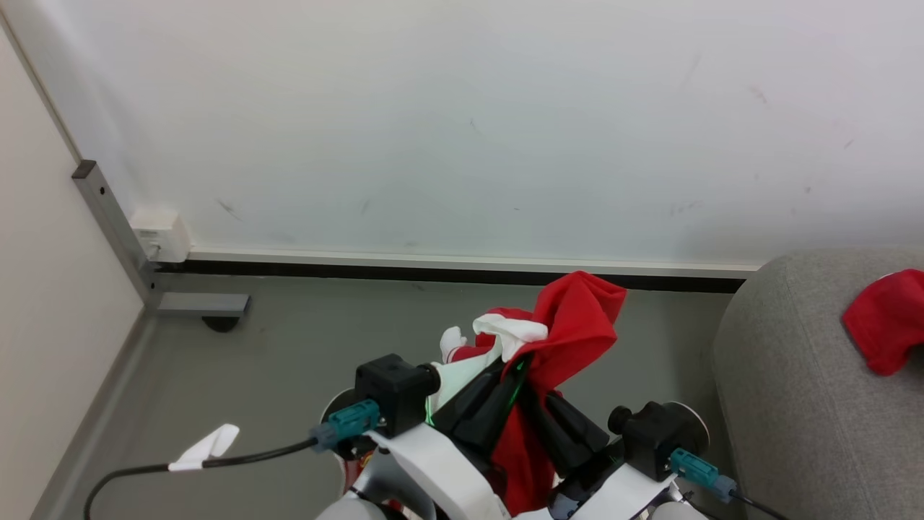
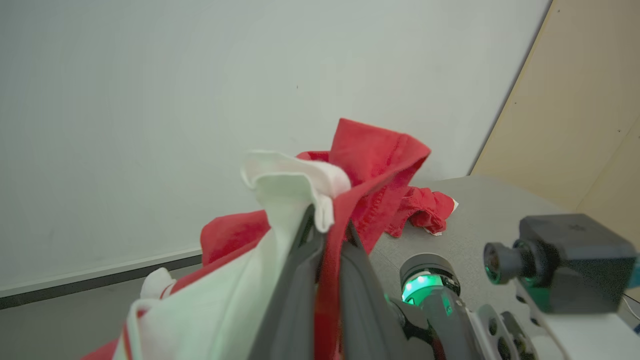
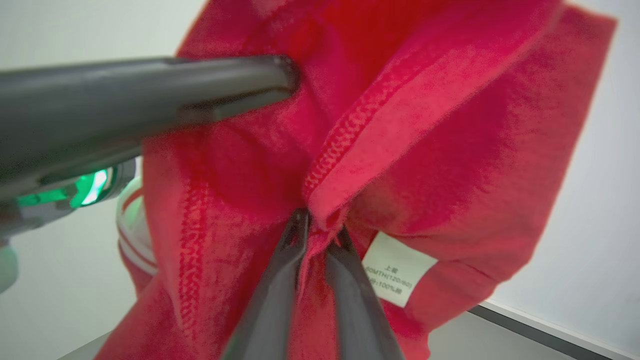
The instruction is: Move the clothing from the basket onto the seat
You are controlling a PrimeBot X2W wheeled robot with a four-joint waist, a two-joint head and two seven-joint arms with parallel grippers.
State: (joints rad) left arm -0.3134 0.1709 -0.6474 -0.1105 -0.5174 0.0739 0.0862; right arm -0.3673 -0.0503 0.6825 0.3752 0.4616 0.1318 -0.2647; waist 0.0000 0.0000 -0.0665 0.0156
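With our left gripper [image 2: 327, 230] and our right gripper [image 3: 320, 227], each pressed together on a fold, we are pinching the red garment [image 1: 577, 318] and holding it raised just beside the seat [image 1: 787, 404]. A second red garment [image 1: 884, 318], probably crumpled though partly cut off, is lying on the seat.

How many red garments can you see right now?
2. The held garment hangs pinched in the left tool and the right tool; its folds may hide another. The second garment lies on the seat.
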